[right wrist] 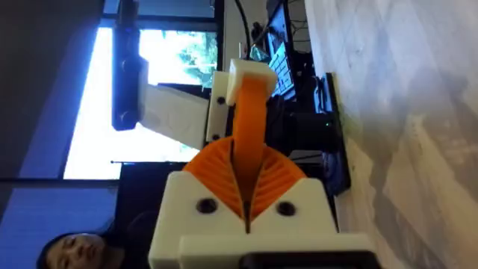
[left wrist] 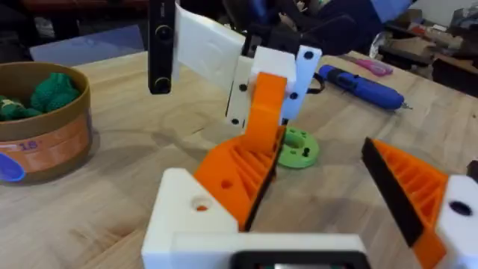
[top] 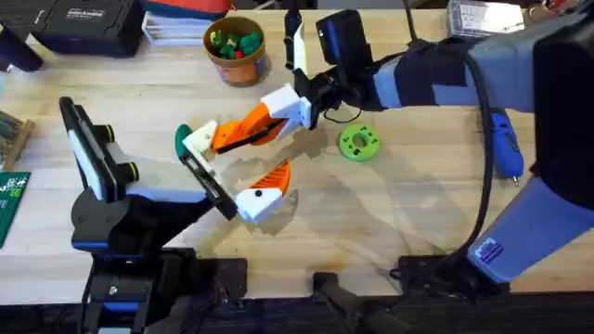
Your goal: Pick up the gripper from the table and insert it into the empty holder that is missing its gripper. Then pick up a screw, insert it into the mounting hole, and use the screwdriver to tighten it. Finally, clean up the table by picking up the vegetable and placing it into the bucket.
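My right gripper (top: 243, 130) reaches in from the right and is shut on the orange wedge of the gripper (top: 200, 139). Its white block (right wrist: 250, 78) sits at one end of the holder (top: 212, 186), the black bar on my left arm. Whether the block is seated on the bar I cannot tell. My left gripper (top: 263, 148) is open, its own finger (left wrist: 418, 198) well apart from the gripper (left wrist: 190, 217). The dark-green vegetable (top: 181, 139) peeks out behind the white block. At the back stands the bucket (top: 235, 42); the blue screwdriver (top: 506, 139) lies at the right.
A bright-green disc with holes (top: 358, 143) lies just right of the grippers. A black case (top: 88, 23) sits at the back left and a green circuit board (top: 9, 199) at the left edge. The bucket holds green toys. Bare wood stretches in front of the disc.
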Available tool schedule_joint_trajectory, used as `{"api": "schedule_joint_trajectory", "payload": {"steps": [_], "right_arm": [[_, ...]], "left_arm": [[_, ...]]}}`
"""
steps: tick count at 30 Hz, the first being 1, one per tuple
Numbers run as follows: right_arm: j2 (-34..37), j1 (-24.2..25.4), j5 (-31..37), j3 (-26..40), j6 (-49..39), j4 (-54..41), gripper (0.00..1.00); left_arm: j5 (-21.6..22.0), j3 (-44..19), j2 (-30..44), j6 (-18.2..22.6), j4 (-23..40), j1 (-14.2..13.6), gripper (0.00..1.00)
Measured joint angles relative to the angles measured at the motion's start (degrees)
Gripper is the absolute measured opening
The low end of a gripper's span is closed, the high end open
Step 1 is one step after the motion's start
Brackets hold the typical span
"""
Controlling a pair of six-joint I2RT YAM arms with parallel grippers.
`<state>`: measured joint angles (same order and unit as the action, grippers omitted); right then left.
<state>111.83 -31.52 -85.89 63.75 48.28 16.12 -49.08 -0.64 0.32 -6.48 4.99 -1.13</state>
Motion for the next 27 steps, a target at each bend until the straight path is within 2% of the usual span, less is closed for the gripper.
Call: {"api": "schedule_joint_trajectory", "payload": {"steps": [7, 14, 27], "right_arm": [[0.00, -1.87, -1.44, 0.00, -0.58, -0.81, 0.009], [0.00, -1.01, -1.01, 0.00, -0.30, -0.86, 0.009], [0.00, 0.22, 3.61, 0.00, 2.17, 0.60, 0.009]], "left_arm": [[1.14, -0.04, -0.02, 0.02, 0.00, 0.00, 0.986], [0.63, -0.11, -0.02, 0.03, 0.08, -0.02, 0.986], [0.20, -0.15, 0.00, -0.20, 0.24, -0.13, 0.985]]}}
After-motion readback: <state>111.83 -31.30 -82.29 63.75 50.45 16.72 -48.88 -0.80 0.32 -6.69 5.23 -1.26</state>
